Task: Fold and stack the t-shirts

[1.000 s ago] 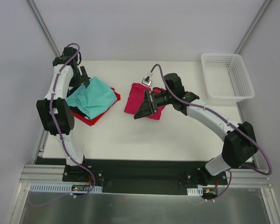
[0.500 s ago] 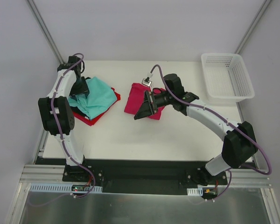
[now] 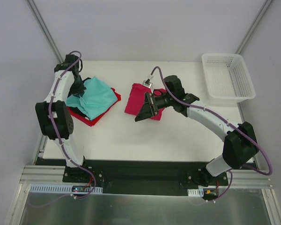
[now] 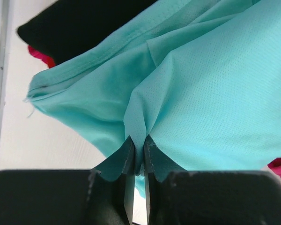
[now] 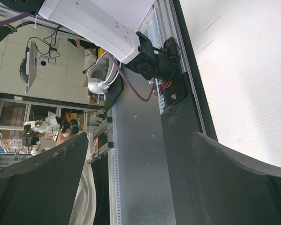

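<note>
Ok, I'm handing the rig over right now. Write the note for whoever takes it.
Left claw: shut, pinching a fold of the teal shirt.
Right claw: open, holding nothing, above the magenta shirt.
Where: teal lies rumpled on the red shirt at the left of the table, with a dark shirt showing at the pile's edge. Magenta lies apart, mid-table, and looks folded.
Done: a pile is begun.
Left: probably tidy teal's fold, then add magenta to the pile.
</note>
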### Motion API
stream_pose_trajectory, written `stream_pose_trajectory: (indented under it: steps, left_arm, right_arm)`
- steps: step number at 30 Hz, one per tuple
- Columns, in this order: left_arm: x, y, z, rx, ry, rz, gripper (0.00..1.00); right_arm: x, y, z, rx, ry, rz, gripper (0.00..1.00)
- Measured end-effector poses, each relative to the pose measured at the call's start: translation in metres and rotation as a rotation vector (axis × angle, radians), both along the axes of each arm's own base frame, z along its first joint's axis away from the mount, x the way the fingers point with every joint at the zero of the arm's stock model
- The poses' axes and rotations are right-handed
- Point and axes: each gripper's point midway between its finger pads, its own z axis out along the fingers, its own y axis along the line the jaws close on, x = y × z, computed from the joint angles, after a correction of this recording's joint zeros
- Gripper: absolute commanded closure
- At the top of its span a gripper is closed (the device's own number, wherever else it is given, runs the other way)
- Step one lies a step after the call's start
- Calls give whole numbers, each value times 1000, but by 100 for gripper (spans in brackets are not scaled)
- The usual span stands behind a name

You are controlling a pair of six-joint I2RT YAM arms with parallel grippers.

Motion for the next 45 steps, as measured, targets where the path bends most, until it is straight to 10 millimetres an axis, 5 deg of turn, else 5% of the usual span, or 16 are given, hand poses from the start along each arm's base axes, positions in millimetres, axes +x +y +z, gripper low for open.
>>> stream_pose_trajectory:
  steps: [7,13,14,15,26,33,40,45]
  left_arm:
    - [-7,23,30,13,-78,53,94]
    - [-12,42,35,30,-84,81,89]
    - [-13,44,34,30,-82,85,51]
    - [-14,44,34,31,-79,84,1]
    - [-10,44,15,-1,-45,65,1]
    - [4,33,44,-32,-156,34,1]
    - [34,-24,117,-165,-371,-138,1]
    - [54,-58,112,-328,-398,-260,1]
  right_arm:
    - [-5,2,0,0,0,13,4]
    - [-10,5,0,0,0,30,4]
    - [-11,6,0,0,0,31,4]
    - [-11,6,0,0,0,32,4]
    - [-12,6,0,-1,1,33,4]
    - [-12,5,-1,-5,1,36,4]
    - [-6,10,-12,-31,14,17,4]
    - [-2,13,-24,-62,42,10,4]
